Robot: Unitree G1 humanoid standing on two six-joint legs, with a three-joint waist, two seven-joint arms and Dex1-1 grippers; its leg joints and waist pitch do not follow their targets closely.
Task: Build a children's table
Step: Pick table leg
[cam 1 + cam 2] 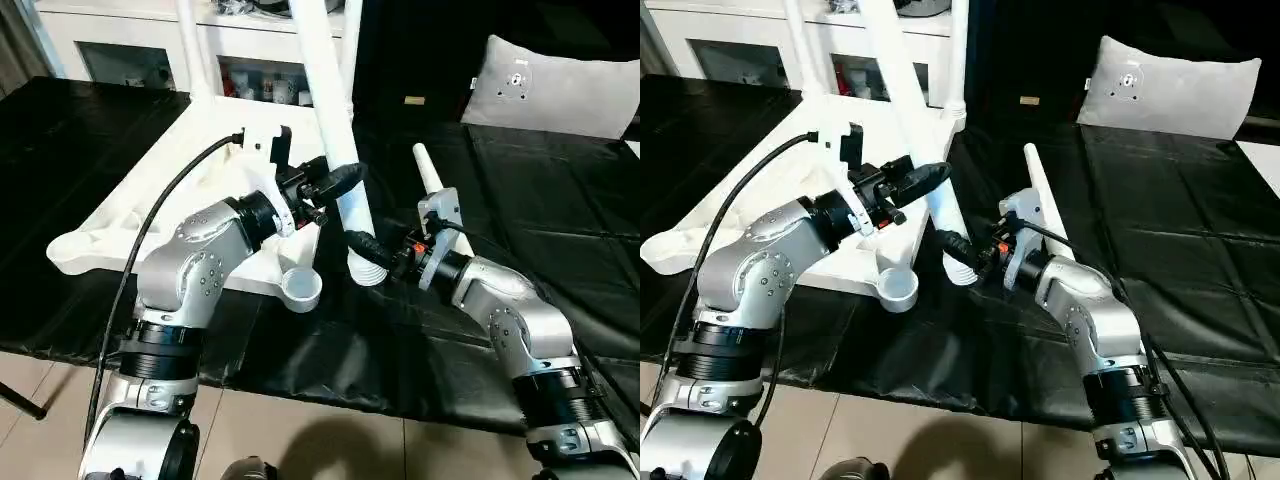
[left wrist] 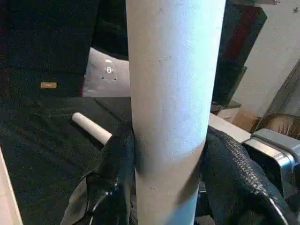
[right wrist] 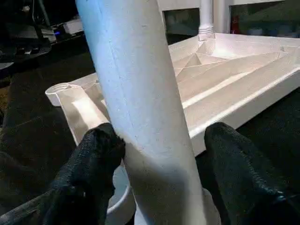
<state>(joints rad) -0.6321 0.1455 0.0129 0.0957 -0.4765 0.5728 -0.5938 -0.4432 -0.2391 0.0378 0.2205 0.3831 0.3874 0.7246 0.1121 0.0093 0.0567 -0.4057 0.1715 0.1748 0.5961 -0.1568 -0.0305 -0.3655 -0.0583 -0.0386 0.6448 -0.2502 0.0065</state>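
The white tabletop [image 1: 130, 215] lies underside up on the black-covered surface, with an empty round socket [image 1: 302, 290] at its near corner. Two legs [image 1: 187, 40] [image 1: 350, 40] stand upright at its far corners. My left gripper [image 1: 345, 178] is shut on a third leg [image 1: 335, 110], which leans and has its threaded end [image 1: 368, 272] down in the air above the black cover beside the empty socket. My right gripper [image 3: 161, 154] is open around this leg's lower part; one finger [image 3: 93, 159] touches it and the other stands off. A fourth leg [image 1: 430, 168] lies loose behind my right wrist.
A white cabinet with glass doors [image 1: 120, 55] stands behind the tabletop. A grey pillow [image 1: 560, 85] rests at the back right. The black cover [image 1: 540, 180] ends at a front edge just before my arms, with tiled floor [image 1: 330, 440] below.
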